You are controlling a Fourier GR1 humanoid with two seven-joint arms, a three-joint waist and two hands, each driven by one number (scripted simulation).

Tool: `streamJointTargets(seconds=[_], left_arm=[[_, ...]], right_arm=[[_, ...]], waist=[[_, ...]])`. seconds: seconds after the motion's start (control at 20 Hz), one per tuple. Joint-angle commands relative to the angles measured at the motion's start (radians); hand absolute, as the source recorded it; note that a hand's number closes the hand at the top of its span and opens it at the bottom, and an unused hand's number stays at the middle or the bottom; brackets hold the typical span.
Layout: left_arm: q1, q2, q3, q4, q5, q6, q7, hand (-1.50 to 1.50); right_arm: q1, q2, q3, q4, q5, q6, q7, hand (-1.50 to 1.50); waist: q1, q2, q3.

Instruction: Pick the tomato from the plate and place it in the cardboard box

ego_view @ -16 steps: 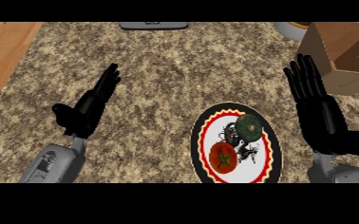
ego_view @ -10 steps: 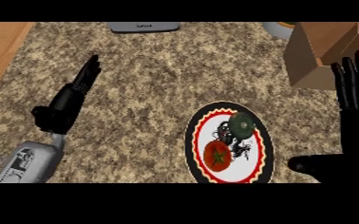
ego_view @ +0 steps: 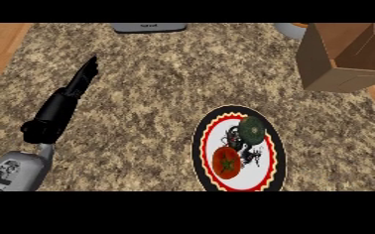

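Fingers of the left hand [ego_view: 72, 95] lie straight and released, seen edge-on, pointing up and away from the plate [ego_view: 201, 148], which sits well to the hand's right on the speckled bench [ego_view: 168, 79]. The black hand narrows to a tip at its far end, and its wrist runs down into the grey forearm [ego_view: 22, 171] at the lower left corner of the view. It holds nothing and touches nothing on the plate. The right hand shows nowhere in the view.

The tomato [ego_view: 227, 162] rests on the plate, in its lower left part, red and round with a dark green star-shaped stem mark at its centre. Just above it and to the right on the same plate lies a dark green round vegetable [ego_view: 253, 129], close to the tomato though I cannot tell if they touch. The plate has a white face with a black motif, ringed by red, yellow and black bands.

The cardboard box [ego_view: 338, 57] stands up and to the right of the plate, well apart from it, brown and open at the top. A grey appliance [ego_view: 149, 27] sits far above the plate at the bench's far edge
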Motion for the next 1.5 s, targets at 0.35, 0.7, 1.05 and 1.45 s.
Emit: streamJointTargets(seconds=[0.35,0.7,1.05,1.45], left_arm=[[0.004,-0.012,-0.017,-0.056,-0.027,-0.013,0.026,0.0],[-0.007,0.01,0.013,-0.025,-0.011,-0.051,-0.001,0.0],[-0.025,-0.011,-0.012,-0.071,-0.02,-0.045,0.044,0.0],[-0.06,-0.037,-0.019,-0.017,-0.061,-0.03,0.04,0.0]], right_arm=[[0.276,-0.115,0.139,-0.188,0.519,0.074,0.164,-1.5],[0.213,-0.239,0.228,-0.203,0.633,0.239,0.406,-1.5],[0.101,-0.263,0.353,-0.195,0.742,0.364,0.673,-1.5],[-0.092,-0.067,0.729,-0.103,0.925,0.525,0.977,-1.5]], waist=[[0.026,0.011,-0.005],[0.055,0.018,-0.011],[0.07,0.012,-0.01],[0.064,0.013,-0.005]])
